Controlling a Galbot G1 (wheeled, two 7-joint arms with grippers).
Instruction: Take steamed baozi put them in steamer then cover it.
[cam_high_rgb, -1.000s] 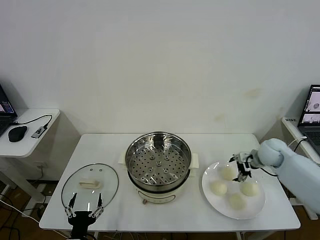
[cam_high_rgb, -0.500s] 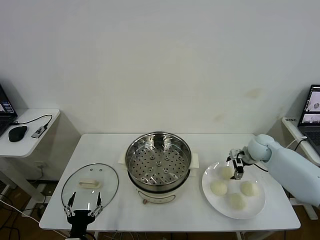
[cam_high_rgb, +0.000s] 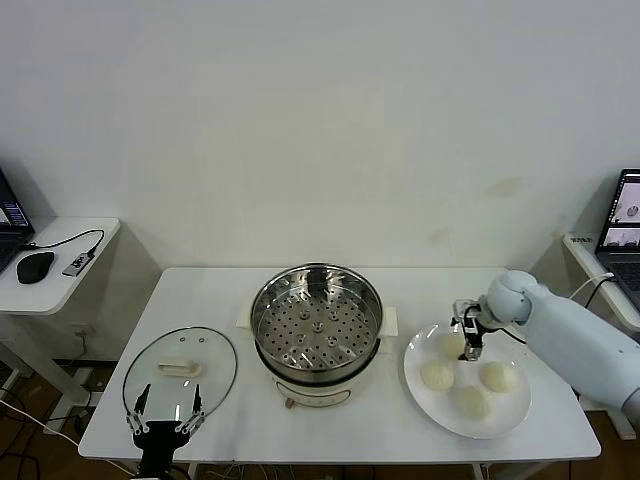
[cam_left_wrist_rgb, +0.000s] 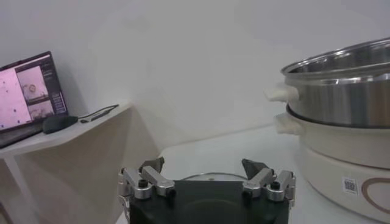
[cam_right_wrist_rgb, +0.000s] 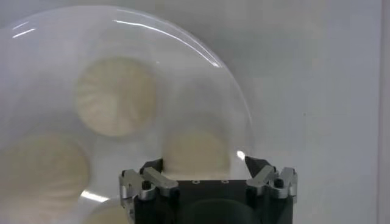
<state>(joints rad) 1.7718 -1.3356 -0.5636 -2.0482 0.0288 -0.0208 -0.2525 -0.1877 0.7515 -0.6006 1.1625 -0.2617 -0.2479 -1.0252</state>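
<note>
Right gripper (cam_high_rgb: 466, 338) straddling rear baozi (cam_high_rgb: 452, 344) on plate (cam_high_rgb: 430, 402), jaws wide, nothing gripped. Advise: squeezing gently, bun soft. Left gripper (cam_high_rgb: 166, 417) idling wide beside cover (cam_high_rgb: 180, 367).

The right hand (cam_high_rgb: 468, 340) covers part of the far bun (cam_high_rgb: 453, 344), so contact between fingers and bun cannot be judged from the head view. In the right wrist view the plate (cam_right_wrist_rgb: 183, 73) and buns are blurred; two buns are cut by the picture's edge, and one bun (cam_right_wrist_rgb: 194, 152) sits partly behind the hand. The left hand (cam_high_rgb: 165, 420) is cut by the head view's lower edge. The lid (cam_left_wrist_rgb: 210, 177) shows only as a sliver in the left wrist view, and the steamer (cam_left_wrist_rgb: 341, 91) runs off its edge. A laptop (cam_high_rgb: 625, 215) is cropped.
</note>
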